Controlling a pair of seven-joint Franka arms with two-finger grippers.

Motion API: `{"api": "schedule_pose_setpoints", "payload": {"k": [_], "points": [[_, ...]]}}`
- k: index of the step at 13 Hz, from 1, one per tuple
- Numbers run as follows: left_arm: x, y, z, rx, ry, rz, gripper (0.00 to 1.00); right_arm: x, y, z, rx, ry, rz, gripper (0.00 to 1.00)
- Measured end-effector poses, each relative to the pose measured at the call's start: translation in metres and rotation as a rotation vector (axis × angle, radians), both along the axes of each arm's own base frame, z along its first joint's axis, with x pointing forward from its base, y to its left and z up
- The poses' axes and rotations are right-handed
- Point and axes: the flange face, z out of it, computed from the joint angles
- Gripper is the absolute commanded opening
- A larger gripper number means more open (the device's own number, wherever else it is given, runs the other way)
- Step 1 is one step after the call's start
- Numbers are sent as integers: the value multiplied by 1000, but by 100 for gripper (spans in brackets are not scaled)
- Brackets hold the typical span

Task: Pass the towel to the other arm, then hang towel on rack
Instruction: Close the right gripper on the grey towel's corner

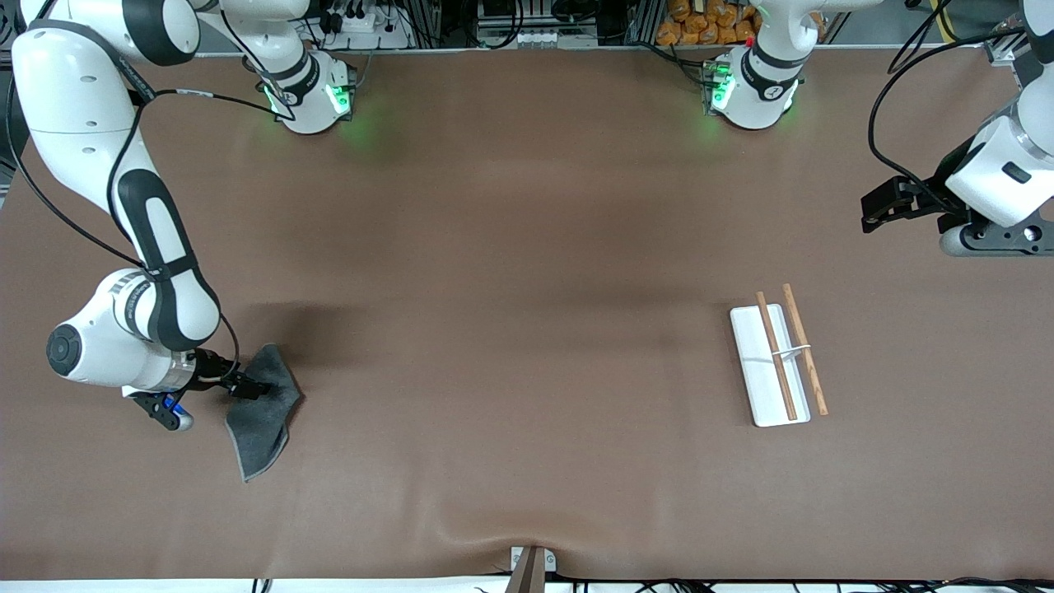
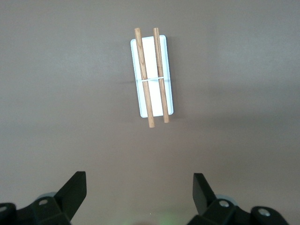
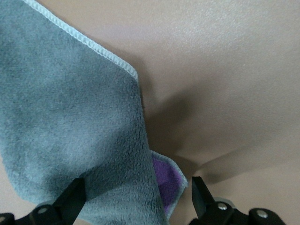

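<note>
You can't see the towel [image 3: 70, 122] whole: the right wrist view's edges crop it.

Towel [image 1: 265, 402] lies on table [image 1: 510, 272] toward the right arm's end, well apart from rack [image 1: 778, 362] toward the left arm's end.

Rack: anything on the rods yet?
Nothing hangs on the rack: both rods and the white base show bare. The towel lies on the table at the right arm's end, under the right end effector.
</note>
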Motion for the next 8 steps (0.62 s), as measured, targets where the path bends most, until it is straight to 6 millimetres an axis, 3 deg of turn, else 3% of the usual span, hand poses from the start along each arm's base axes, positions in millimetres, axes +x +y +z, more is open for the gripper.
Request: {"api": "schedule_pose_setpoints", "payload": {"k": [2, 4, 6, 8], "points": [[0, 0, 0, 0, 1, 0, 100, -1, -1, -1, 1, -2, 15, 100], [0, 0, -1, 0, 1, 0, 100, -2, -4, -5, 2, 1, 23, 32], [0, 0, -1, 0, 2, 0, 100, -2, -4, -6, 3, 1, 25, 0], [0, 0, -2, 0, 3, 0, 100, -2, -8, -5, 2, -1, 18, 0]]}}
